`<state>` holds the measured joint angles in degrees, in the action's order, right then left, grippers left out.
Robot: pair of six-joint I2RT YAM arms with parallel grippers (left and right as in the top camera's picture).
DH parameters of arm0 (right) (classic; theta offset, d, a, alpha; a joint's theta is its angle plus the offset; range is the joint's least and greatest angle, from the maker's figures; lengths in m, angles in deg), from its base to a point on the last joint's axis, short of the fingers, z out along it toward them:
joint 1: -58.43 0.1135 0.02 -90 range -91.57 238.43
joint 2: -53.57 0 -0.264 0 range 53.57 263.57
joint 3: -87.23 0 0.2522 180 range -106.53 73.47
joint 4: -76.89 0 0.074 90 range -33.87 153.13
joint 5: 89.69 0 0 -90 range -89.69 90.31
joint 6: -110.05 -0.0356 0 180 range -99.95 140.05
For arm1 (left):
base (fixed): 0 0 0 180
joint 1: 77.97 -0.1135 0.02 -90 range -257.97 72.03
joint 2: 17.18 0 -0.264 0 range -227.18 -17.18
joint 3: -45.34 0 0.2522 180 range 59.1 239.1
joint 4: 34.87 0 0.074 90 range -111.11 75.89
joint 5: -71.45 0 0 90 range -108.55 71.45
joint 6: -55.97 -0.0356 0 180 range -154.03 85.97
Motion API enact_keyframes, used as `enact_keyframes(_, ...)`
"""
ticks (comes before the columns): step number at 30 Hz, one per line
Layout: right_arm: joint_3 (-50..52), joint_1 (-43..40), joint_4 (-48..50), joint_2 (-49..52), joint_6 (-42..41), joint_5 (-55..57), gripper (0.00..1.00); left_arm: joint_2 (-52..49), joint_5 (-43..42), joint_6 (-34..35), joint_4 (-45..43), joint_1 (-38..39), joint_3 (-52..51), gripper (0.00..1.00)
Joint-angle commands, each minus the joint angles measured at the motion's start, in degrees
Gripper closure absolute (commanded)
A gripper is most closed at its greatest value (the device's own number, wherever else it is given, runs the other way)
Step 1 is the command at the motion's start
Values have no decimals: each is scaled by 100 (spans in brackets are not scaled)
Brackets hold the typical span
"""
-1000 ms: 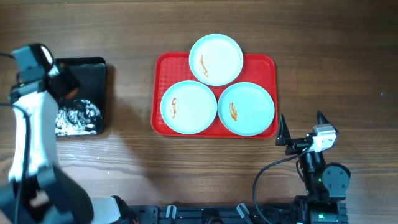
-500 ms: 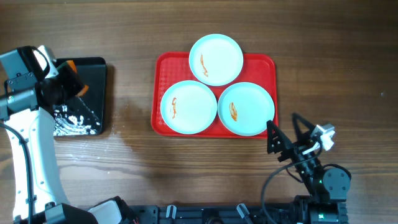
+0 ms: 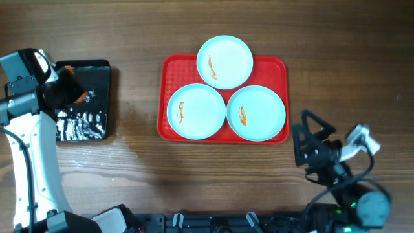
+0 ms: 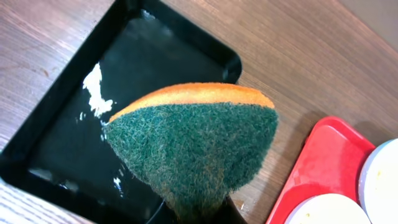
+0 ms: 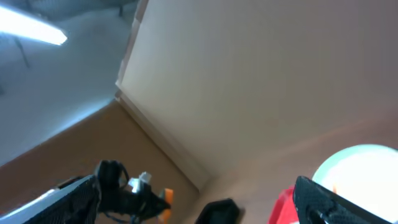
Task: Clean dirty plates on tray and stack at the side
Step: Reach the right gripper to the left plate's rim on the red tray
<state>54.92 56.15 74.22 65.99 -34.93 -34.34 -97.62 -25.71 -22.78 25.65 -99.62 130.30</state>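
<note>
Three pale plates lie on the red tray (image 3: 169, 71): one at the back (image 3: 224, 61), one front left (image 3: 196, 111), one front right (image 3: 256, 113). Each carries a small orange smear. My left gripper (image 3: 70, 90) hangs over the black tray (image 3: 97, 71), shut on a green-and-orange sponge (image 4: 193, 140). In the left wrist view the sponge fills the middle and hides the fingers. My right gripper (image 3: 309, 134) is open and empty, lifted off the table just right of the red tray's front right corner. Its wrist view tilts upward, showing a plate (image 5: 360, 165) past one finger (image 5: 320, 199).
White foam (image 3: 81, 123) covers the front part of the black tray. Bare wooden table (image 3: 136, 162) lies between the two trays. The right wrist view mostly shows a wall, with the far left arm and its sponge (image 5: 165, 198) low in the picture.
My right arm has risen and swung right, tipping its open gripper upward. My left gripper has shifted a little over the black tray with the sponge still in it.
</note>
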Motion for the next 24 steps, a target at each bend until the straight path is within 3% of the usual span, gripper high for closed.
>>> enact_keyframes(1, -1928, 20, -1316, 1624, 2424, -887, 0, -35, 61, 35, -20, 2, 7, 95)
enact_keyframes(7, -5692, 376, -5624, 4802, 5130, -608, 0, -35, 61, 35, -20, 2, 7, 93)
enact_keyframes(11, -7097, 1071, -6955, 6271, 5558, 249, 0, -35, 59, 35, -15, 2, 7, 92)
enact_keyframes(13, -7396, 1335, -7160, 6752, 5497, 424, 0, -35, 59, 35, -15, 2, 7, 92)
enact_keyframes(19, -7458, 1705, -6614, 8046, 3777, 511, 0, -35, 59, 37, -15, 2, 7, 92)
enact_keyframes(21, -7458, 1860, -6347, 8570, 3921, 514, 0, -35, 59, 35, -17, 2, 7, 91)
enact_keyframes(24, -7458, 2124, -6166, 9141, 4122, 914, 17, -35, 61, 35, -17, 2, 7, 91)
